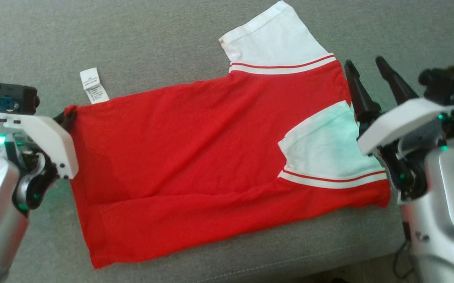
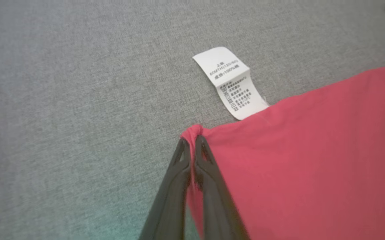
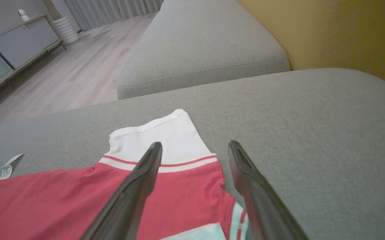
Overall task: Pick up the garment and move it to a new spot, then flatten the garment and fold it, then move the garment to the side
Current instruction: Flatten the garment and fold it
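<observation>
With the red T-shirt spread on the grey sofa cushion and the left end effector pinched on its hem corner, the open right end effector should bite the shoulder edge fully before both lift together.

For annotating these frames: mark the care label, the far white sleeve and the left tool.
care label (image 2: 231, 81), left wrist view, middle of the tag.
far white sleeve (image 3: 167, 131), right wrist view, plain white cloth above the red stripe.
left tool (image 2: 190, 142), left wrist view, between fingertips shut on the garment (image 2: 296, 160) corner.
</observation>
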Controlling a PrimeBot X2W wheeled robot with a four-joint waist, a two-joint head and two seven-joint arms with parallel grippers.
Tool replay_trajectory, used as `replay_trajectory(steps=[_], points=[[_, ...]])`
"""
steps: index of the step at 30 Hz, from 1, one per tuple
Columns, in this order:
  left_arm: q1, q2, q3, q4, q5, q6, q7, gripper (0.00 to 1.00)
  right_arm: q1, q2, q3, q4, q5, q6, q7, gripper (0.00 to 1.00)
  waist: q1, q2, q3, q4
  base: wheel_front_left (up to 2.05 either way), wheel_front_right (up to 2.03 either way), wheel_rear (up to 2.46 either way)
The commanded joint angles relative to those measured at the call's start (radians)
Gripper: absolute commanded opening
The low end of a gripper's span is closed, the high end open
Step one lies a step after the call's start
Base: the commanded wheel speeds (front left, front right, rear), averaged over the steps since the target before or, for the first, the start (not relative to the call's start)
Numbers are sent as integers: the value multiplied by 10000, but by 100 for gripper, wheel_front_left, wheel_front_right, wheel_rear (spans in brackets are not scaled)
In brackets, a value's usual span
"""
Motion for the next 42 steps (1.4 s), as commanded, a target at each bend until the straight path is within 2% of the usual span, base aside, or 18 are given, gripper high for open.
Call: replay_trajectory(steps=[1,8,16,23,30,31,33,34,35,42], points=[[-509,290,388,-187,118,-47,-187,0,-537,-136,304,-216,-65,67,42,100,0,0,36,69,0,0,0],[-932,-94,472,-479,300,-28,-1069,0,-2751,-600,799,1309,-403,67,780,100,0,0,294,775,0,0,0],[-1505,-890,108,-690,460,-241,-1560,0,-5432,-1145,809,4407,-1129,67,1945,100,0,0,720,2137,0,0,0],[-2069,-1708,-305,-274,527,-509,-1828,0,-6543,-1500,439,6820,-2034,67,2416,100,0,0,950,2870,0,0,0],[-2296,-2014,-511,145,555,-686,-2057,0,-6988,-1327,314,8215,-2345,67,2483,100,0,0,958,3010,0,0,0],[-2311,-2023,-527,187,551,-707,-2073,0,-7027,-1317,342,8333,-2367,67,2465,89,0,0,959,3007,0,0,0],[-2346,-2033,-551,257,547,-739,-2104,0,-7087,-1292,411,8562,-2377,67,2439,44,0,0,962,2998,0,0,0],[-2365,-2032,-556,287,543,-752,-2120,0,-7125,-1277,428,8651,-2361,67,2383,33,0,0,967,2991,0,0,0],[-2383,-2029,-557,315,537,-762,-2135,0,-7164,-1265,424,8714,-2336,67,2272,0,0,0,974,2981,0,0,0],[-2424,-1916,-544,513,539,-763,-2226,0,-7472,-1122,370,9076,-2224,67,1157,0,0,0,867,2748,0,0,0]])
